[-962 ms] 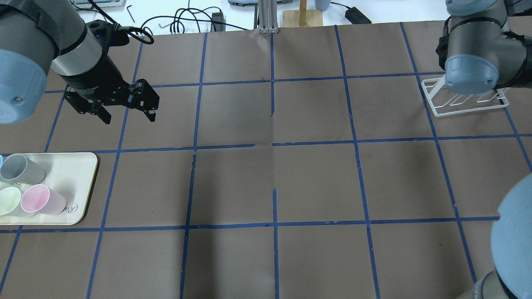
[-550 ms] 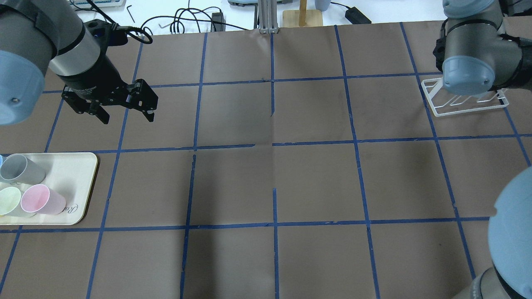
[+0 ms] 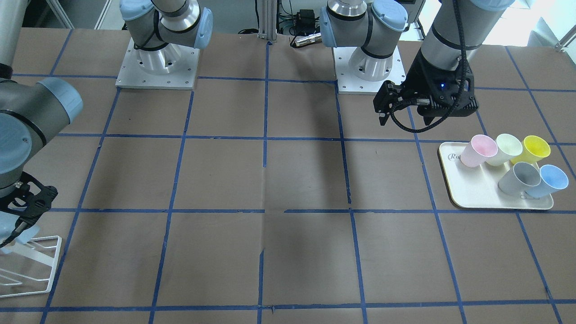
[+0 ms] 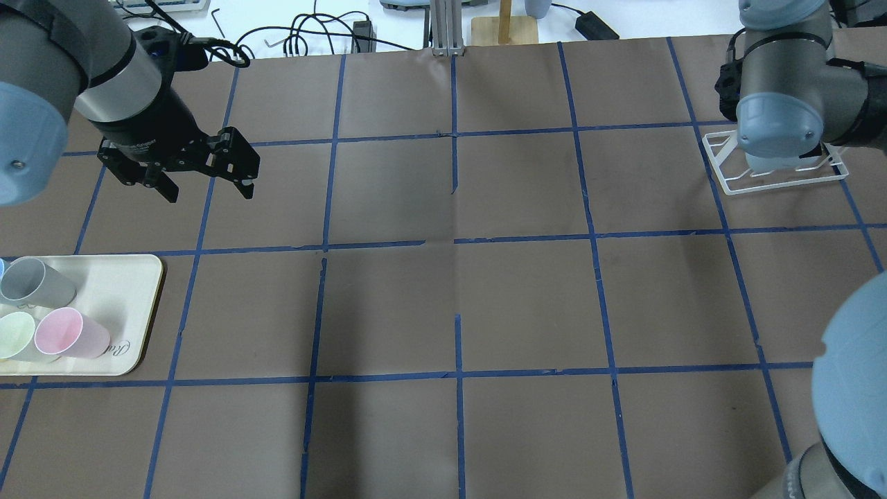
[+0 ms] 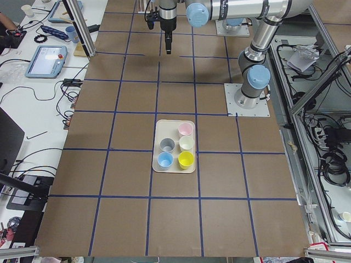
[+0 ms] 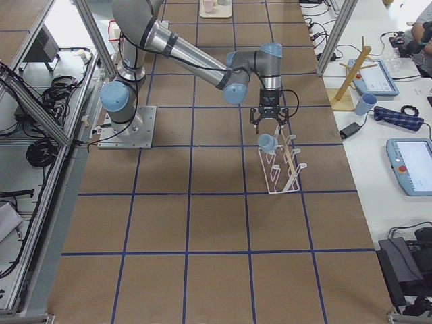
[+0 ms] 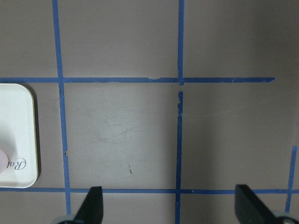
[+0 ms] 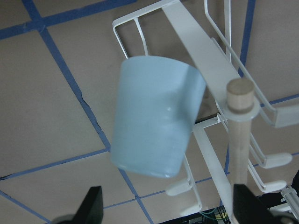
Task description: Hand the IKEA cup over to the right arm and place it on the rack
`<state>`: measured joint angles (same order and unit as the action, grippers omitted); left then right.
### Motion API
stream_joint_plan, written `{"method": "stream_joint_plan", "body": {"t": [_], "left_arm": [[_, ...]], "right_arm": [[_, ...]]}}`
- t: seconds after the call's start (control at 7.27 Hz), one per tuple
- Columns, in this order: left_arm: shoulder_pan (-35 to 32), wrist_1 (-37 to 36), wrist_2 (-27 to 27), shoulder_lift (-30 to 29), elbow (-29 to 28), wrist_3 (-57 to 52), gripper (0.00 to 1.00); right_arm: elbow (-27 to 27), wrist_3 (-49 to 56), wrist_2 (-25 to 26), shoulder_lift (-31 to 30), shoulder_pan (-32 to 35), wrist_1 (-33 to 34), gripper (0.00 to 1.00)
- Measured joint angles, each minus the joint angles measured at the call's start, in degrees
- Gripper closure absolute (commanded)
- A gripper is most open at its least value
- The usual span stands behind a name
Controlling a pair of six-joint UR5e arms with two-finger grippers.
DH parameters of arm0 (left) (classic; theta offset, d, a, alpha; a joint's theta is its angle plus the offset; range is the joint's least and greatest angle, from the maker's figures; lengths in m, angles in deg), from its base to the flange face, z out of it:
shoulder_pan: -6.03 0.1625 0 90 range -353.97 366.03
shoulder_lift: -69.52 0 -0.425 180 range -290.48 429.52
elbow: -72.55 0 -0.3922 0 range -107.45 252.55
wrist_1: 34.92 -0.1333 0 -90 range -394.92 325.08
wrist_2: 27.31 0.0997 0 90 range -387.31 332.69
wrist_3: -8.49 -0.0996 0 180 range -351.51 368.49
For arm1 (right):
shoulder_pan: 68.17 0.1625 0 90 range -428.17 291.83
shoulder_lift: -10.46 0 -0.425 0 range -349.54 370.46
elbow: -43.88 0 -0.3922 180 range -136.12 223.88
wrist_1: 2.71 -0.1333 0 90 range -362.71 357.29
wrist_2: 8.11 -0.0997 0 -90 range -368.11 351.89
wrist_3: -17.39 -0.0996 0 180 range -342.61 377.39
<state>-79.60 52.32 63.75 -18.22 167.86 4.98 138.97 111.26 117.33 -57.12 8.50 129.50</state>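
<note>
The pale blue IKEA cup [image 8: 156,119] hangs tilted on the white wire rack [image 8: 196,42], beside its wooden-tipped peg [image 8: 239,93]. In the exterior right view the cup [image 6: 267,141] sits at the rack's [image 6: 283,169] far end. My right gripper [image 6: 268,125] is just above it, open, fingertips [image 8: 93,205] wide apart and clear of the cup. My left gripper [image 4: 206,186] is open and empty, hovering over bare table at the far left. It also shows in the front-facing view [image 3: 405,118].
A cream tray [image 3: 477,193] at the robot's left holds a second blue cup [image 3: 546,180], a grey cup [image 3: 517,177], a pink cup [image 3: 479,150], a pale green one and a yellow one. Brown paper with a blue tape grid covers the table [image 4: 457,305].
The right wrist shifted slightly over the rack, and the pale blue cup now shows inside the rack under it. The left gripper stayed in place, still open.
</note>
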Motion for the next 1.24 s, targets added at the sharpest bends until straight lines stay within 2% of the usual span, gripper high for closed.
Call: {"method": "stream_joint_plan", "body": {"t": [0.41, 0.55, 0.96, 1.24], "left_arm": [[-0.32, -0.02, -0.10, 0.37, 0.30, -0.02, 0.00], [-0.35, -0.03, -0.18, 0.32, 0.11, -0.06, 0.00], [-0.50, -1.26, -0.47, 0.26, 0.35, 0.74, 0.00], [-0.50, -2.04, -0.38, 0.29, 0.51, 0.60, 0.00]], "right_arm": [[-3.47, -0.68, -2.69, -1.53, 0.18, -1.48, 0.00], [-4.10, -3.21, -5.23, -3.09, 0.59, -3.21, 0.00], [-4.64, -20.70, -14.62, -10.75, 2.30, -14.13, 0.00], [-5.04, -37.72, -19.34, -15.10, 7.91, -22.20, 0.00]]}}
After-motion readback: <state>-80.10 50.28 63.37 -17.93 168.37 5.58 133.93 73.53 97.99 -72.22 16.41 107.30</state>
